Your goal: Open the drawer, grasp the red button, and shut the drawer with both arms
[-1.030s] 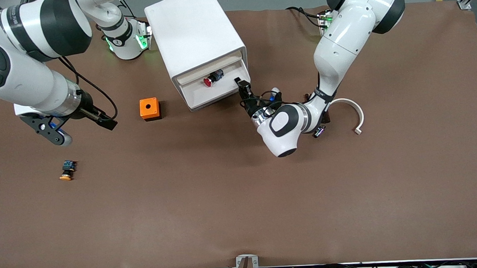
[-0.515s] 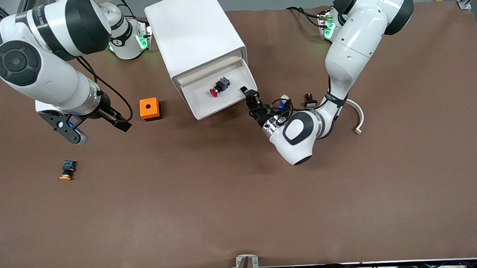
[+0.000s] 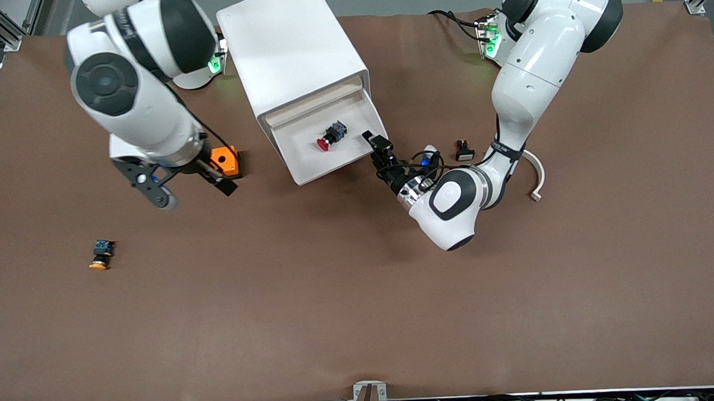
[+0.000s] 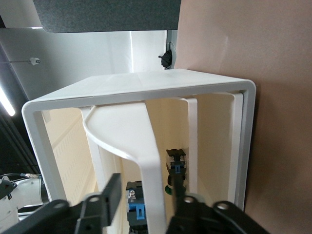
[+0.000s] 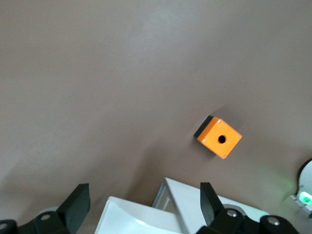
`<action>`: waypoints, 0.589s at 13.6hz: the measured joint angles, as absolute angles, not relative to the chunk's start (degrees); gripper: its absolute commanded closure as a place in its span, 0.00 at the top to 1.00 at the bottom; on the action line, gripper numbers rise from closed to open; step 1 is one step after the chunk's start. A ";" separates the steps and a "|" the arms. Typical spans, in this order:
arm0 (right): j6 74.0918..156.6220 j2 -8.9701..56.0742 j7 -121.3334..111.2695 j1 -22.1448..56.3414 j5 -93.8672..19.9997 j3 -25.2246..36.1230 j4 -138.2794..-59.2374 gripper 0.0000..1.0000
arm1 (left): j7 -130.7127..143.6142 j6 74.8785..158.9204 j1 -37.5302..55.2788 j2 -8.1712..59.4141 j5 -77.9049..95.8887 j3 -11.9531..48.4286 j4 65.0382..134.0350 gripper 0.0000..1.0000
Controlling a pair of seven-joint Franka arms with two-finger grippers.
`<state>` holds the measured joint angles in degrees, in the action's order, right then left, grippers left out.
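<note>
On the brown table, the button lies in the drawer beside the parted left end effector.

Left arm reaches down from its base, forearm bent low, wrist level with the drawer front. Left gripper sits at the drawer's front corner toward the left arm's end, fingers parted astride the handle. Right arm is raised, right gripper wide open in the air beside the drawer.
</note>
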<state>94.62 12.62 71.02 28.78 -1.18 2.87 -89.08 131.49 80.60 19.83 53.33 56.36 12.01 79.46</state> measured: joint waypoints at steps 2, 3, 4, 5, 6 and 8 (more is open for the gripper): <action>96.01 13.64 75.17 31.95 -2.57 2.86 -89.12 1.00 | 128.89 81.06 19.71 53.33 56.36 12.00 79.17 1.00; 96.75 14.19 77.44 33.52 -3.15 2.85 -89.15 1.00 | 127.36 81.16 19.51 53.32 56.36 11.99 78.69 1.00; 97.27 14.86 79.31 35.15 -3.37 2.84 -89.19 1.00 | 125.61 81.20 19.24 53.31 56.18 11.95 77.93 1.00; 97.71 15.75 80.96 36.80 -3.42 2.83 -89.25 1.00 | 123.05 81.23 18.93 53.30 55.50 11.90 76.89 1.00; 98.29 16.86 82.34 38.42 -3.46 2.82 -89.34 1.00 | 119.18 81.23 18.63 53.23 54.18 11.90 75.62 1.00; 100.03 19.43 84.96 41.49 -3.56 2.81 -89.46 1.00 | 109.59 81.23 18.33 52.74 50.90 11.79 73.60 1.00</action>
